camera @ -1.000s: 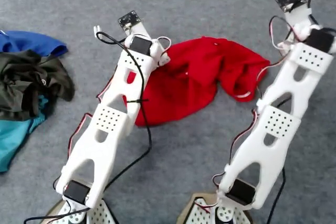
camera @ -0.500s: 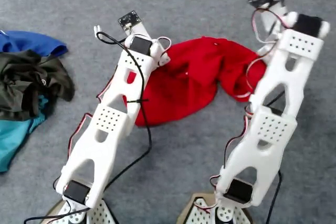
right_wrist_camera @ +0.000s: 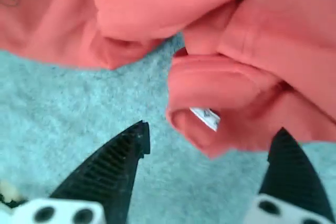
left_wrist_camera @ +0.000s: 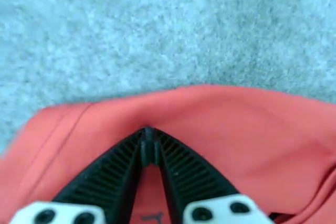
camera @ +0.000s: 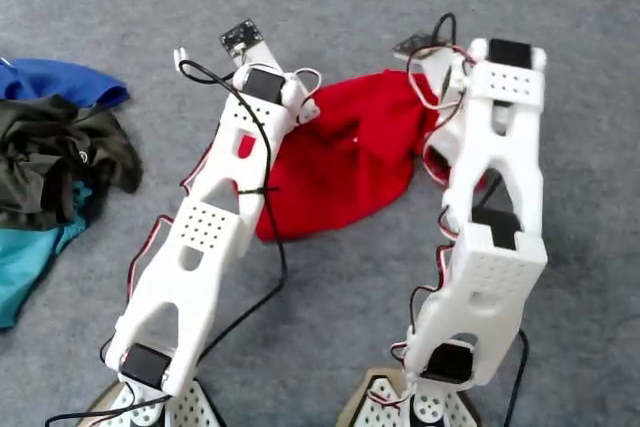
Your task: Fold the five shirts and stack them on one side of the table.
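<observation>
1. Red is the one you are working on: the red shirt (camera: 345, 162) lies unfolded and rumpled near the middle of the grey table (camera: 330, 292), between your 2 arms.
2. Since 1 second ago your right arm (camera: 495, 197) has swung in from the table's right side toward the centre. It now stands over the shirt's bunched right part and covers most of it in the high view.
3. Your left arm (camera: 215, 217) has barely shifted, and its wrist sits at the shirt's left edge as before.
4. Your left jaws are pressed together, pinching the red cloth (left_wrist_camera: 236, 129) just inside its edge, with bare table beyond.
5. Your right jaws are spread wide on either side of a rolled lump of the shirt (right_wrist_camera: 226, 93), which shows a small white label (right_wrist_camera: 206, 118). You cannot tell from these views whether they touch the cloth.
6. The shirt's left part lies flatter, with a rounded hem toward the arm bases.
7. 3 other shirts, a blue shirt (camera: 55, 79), a dark shirt (camera: 60, 152) and a teal shirt (camera: 25, 257), are heaped at the table's left edge, well apart from the red one.
</observation>
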`<state>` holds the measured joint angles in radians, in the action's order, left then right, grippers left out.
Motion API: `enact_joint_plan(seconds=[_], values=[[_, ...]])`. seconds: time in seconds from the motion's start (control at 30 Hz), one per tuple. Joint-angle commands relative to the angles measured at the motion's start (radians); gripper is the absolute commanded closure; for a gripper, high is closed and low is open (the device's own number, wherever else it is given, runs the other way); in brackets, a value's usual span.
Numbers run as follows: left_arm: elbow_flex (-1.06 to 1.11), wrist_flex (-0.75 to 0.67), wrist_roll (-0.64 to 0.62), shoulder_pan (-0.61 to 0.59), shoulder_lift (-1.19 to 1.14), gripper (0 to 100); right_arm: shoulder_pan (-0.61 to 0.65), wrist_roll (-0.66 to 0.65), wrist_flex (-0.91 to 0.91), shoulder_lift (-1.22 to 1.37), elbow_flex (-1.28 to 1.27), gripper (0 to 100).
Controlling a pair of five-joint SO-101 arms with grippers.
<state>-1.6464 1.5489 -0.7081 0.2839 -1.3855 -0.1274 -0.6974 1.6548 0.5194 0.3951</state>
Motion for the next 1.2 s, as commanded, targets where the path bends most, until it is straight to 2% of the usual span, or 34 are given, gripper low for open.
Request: enact_joint_plan(seconds=[0.0,0.07,0.13,0.3,0.37,0.7,0.87,1.07,1.17], values=[[-0.025,-0.012,0.009,-0.014,0.019,98,0.018,0.031,-0.117,-0.07,-0.084,63.1],[-0.025,-0.012,0.009,-0.014,0.019,98,0.01,0.038,-0.196,-0.053,-0.15,63.5],[-0.025,-0.012,0.009,-0.014,0.019,98,-0.004,0.04,-0.247,-0.027,-0.193,68.3],[-0.025,-0.014,0.009,-0.014,0.019,98,-0.082,0.04,-0.262,0.001,-0.202,94.2],[-0.025,-0.015,0.011,-0.012,0.019,98,-0.125,0.028,-0.256,-0.015,-0.202,99.5],[-0.025,-0.017,0.011,-0.011,0.018,98,-0.328,-0.272,-0.219,-0.085,-0.188,98.0],[-0.025,-0.017,0.011,-0.009,0.016,98,-0.446,-0.503,-0.23,-0.084,-0.13,97.8],[-0.025,-0.015,0.011,-0.009,0.016,98,-0.506,-0.52,-0.448,-0.027,-0.039,95.6],[-0.025,-0.015,0.011,-0.009,0.016,98,-0.498,-0.399,-0.482,-0.01,0.021,86.8]])
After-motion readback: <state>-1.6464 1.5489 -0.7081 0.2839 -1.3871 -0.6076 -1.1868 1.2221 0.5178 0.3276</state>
